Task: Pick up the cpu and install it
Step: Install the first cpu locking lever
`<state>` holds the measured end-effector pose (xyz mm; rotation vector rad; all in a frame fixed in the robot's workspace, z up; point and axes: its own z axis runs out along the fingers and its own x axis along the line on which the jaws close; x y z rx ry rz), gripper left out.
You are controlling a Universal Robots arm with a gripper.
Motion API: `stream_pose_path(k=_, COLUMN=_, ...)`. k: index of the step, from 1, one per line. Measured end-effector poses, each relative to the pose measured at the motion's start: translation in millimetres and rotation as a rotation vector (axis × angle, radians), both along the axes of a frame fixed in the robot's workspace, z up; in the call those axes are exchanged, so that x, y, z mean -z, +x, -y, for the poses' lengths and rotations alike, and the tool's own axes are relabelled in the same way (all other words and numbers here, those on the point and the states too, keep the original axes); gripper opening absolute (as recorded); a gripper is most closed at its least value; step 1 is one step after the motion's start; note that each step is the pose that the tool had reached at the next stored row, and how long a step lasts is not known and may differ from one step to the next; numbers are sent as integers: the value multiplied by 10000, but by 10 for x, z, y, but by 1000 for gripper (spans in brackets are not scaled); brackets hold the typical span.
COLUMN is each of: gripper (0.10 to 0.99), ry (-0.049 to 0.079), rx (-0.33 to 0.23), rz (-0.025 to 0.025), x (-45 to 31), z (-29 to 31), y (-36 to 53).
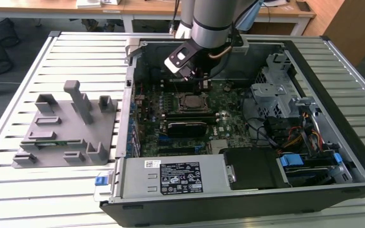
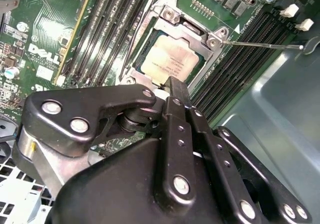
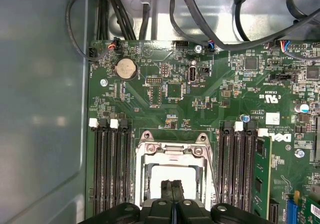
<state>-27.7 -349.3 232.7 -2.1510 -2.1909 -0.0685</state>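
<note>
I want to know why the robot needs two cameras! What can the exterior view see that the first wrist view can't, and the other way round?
Exterior view's own: the grey plastic stand on the slatted table, and the labelled power supply box.
First wrist view's own: the round silver battery and the white slot clips.
Both: the cpu lying in its socket, with the end effector over it.
</note>
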Motion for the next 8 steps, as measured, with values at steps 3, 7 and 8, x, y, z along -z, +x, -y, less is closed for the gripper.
stream_pose_path(k=3, gripper=110, ry=1, rx=0, rz=1, x=-7, z=0, y=0)
stream_pose_path(k=7, gripper=110, ry=0, rx=0, rz=0, x=-13, z=0, y=0)
stream_pose_path(k=8, gripper=110, ry=0, rx=0, rz=0, x=-16, z=0, y=0)
